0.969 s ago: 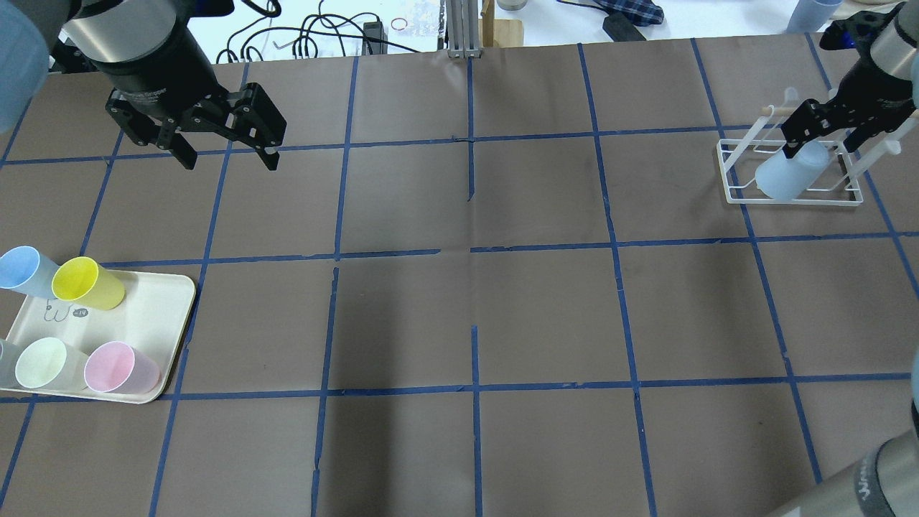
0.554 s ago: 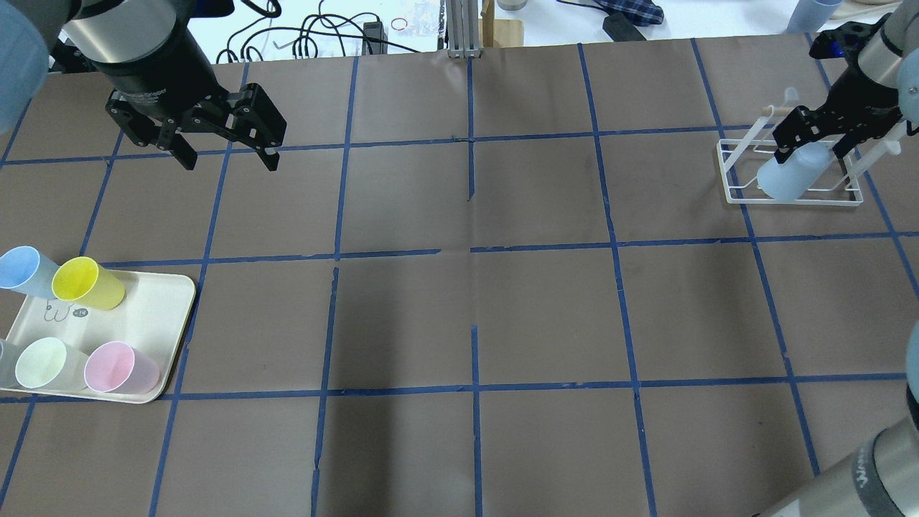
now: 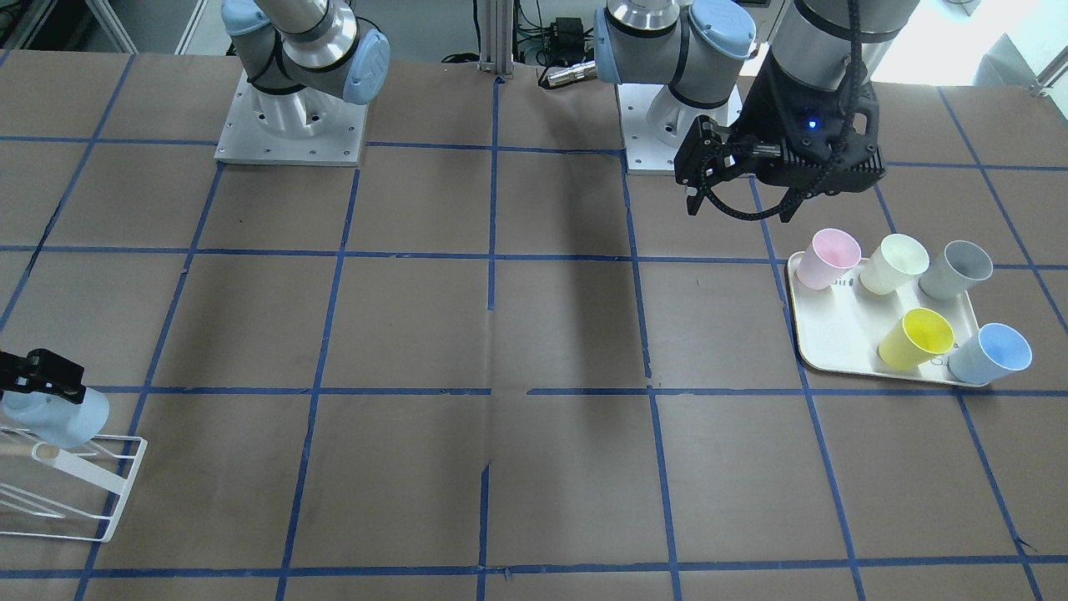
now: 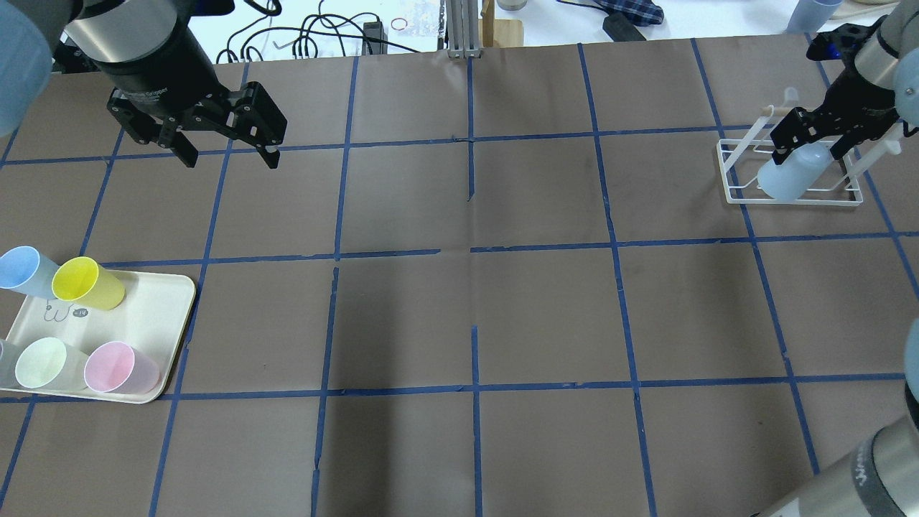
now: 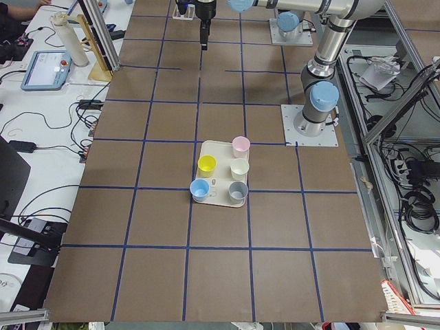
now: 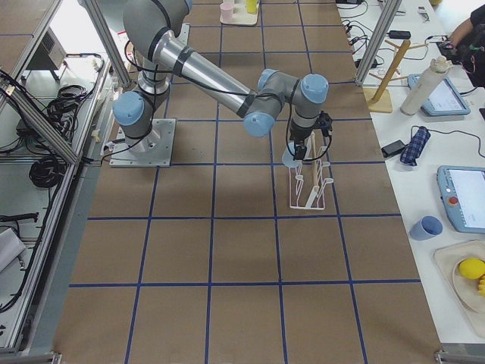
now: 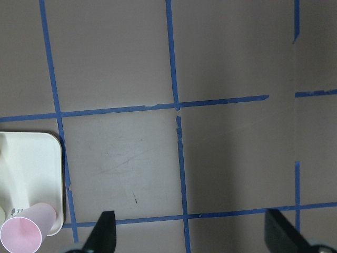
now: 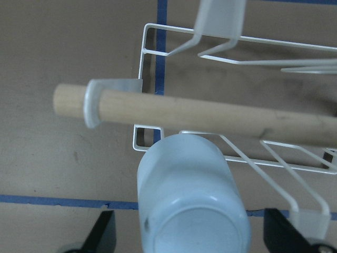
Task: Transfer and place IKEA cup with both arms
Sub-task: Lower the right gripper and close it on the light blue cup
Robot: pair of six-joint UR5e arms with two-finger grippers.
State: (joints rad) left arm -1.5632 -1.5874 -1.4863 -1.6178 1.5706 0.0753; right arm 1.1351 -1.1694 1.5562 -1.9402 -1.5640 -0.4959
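The pale blue IKEA cup (image 4: 786, 179) lies tilted, base up, in the white wire rack (image 4: 729, 194) at the table's far right. It also shows in the front view (image 3: 58, 417). My right gripper (image 4: 811, 147) straddles its base. In the right wrist view the cup (image 8: 192, 205) sits between the two fingers with a gap on each side, so the gripper (image 8: 192, 232) is open. My left gripper (image 4: 230, 158) hangs open and empty above the table at the far left in the top view, at the right in the front view (image 3: 738, 209).
A cream tray (image 4: 143, 337) at the near left holds a second pale blue cup (image 4: 18, 267), a yellow cup (image 4: 86, 283), a pink, a pale green and a grey one. A wooden dowel (image 8: 210, 113) crosses the rack above the cup.
My right gripper has come down a little over the rack, and the cup sits deeper between its fingers. The left arm has barely moved.
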